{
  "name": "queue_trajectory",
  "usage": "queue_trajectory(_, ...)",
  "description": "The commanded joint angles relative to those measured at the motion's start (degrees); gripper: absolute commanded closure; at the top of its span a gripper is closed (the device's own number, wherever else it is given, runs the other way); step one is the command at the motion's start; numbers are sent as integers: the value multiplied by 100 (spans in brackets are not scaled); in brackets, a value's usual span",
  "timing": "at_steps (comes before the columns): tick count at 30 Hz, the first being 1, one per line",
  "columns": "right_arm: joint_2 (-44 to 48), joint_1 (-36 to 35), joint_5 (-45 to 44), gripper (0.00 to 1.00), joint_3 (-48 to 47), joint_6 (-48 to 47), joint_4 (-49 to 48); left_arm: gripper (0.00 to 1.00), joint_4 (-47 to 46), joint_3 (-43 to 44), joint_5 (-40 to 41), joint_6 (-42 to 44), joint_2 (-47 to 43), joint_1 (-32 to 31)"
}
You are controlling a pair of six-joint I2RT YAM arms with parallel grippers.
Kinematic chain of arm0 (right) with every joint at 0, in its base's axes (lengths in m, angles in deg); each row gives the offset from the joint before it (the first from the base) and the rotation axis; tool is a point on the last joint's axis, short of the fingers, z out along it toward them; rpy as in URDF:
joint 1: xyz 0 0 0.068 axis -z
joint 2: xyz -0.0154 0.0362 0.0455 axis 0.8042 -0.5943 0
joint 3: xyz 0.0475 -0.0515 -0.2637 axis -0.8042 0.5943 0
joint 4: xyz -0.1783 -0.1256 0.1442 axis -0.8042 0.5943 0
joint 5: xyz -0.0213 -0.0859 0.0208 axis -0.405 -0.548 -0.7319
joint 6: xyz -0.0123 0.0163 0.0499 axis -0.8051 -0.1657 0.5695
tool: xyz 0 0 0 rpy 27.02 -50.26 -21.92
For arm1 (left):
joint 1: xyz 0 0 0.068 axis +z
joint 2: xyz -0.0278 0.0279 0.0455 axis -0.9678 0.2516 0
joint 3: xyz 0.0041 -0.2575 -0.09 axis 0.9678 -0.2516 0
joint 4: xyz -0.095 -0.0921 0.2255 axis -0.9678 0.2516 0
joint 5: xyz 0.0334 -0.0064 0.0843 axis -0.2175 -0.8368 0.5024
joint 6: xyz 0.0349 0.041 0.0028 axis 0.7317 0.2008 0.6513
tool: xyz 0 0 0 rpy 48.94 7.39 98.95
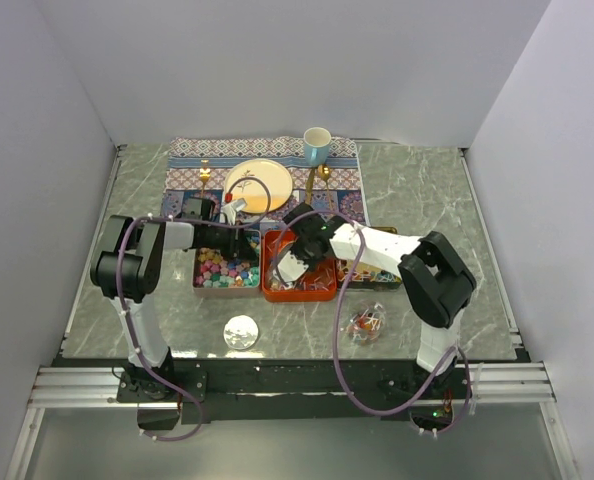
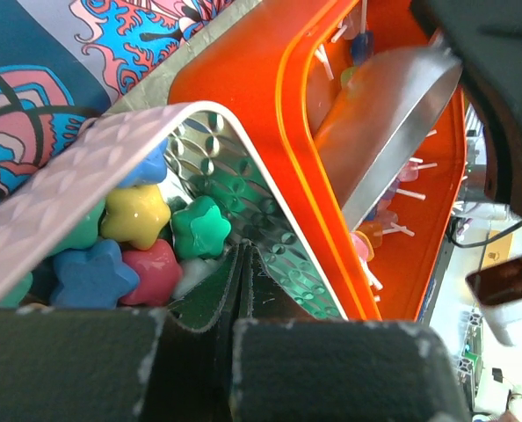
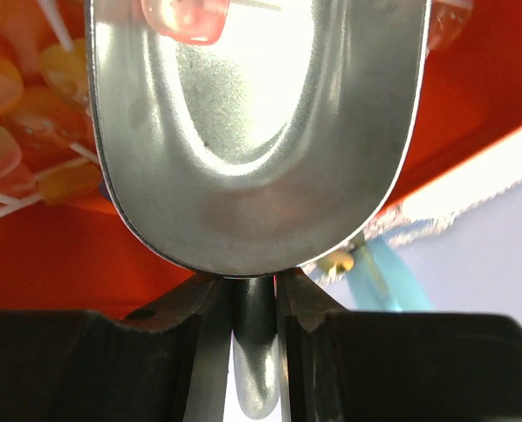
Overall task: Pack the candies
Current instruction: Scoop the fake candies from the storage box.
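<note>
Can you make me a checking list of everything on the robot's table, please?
Surface: grey marble-look table, with a patterned cloth at the far side.
Job's things: candies fill the left tin; more lie in the orange tin.
Clutter: plate, blue cup, silver disc, clear packet of sweets.
Pincers: left pincer shut inside the left tin; right pincer shut on the smooth scoop, inside the orange tin.
Cables: purple cables loop from both arms.
Surroundings: plain walls, metal rail at the near edge.
</note>
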Motion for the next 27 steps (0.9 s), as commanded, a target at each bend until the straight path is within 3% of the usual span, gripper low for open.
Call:
queue_trajectory(1, -505, -99, 442, 100, -254, -217, 823, 99, -22, 265, -103, 89, 119, -4)
queue_trajectory(6, -1031, -12, 1093, 100, -1270, 582, 1630, 99, 13, 310, -138, 89, 119, -4)
queue_trajectory(12, -1340, 313, 1998, 100, -1818, 601, 2421, 99, 83, 415, -156, 106, 189, -4)
queue_trajectory(18, -1033, 516, 2227, 100, -1222, 1048, 1362, 99, 189, 590, -94, 124, 242, 5)
queue_trajectory(27, -822, 806, 3255, 100, -1607, 1787, 1752, 99, 470, 600, -24, 291, 84, 22)
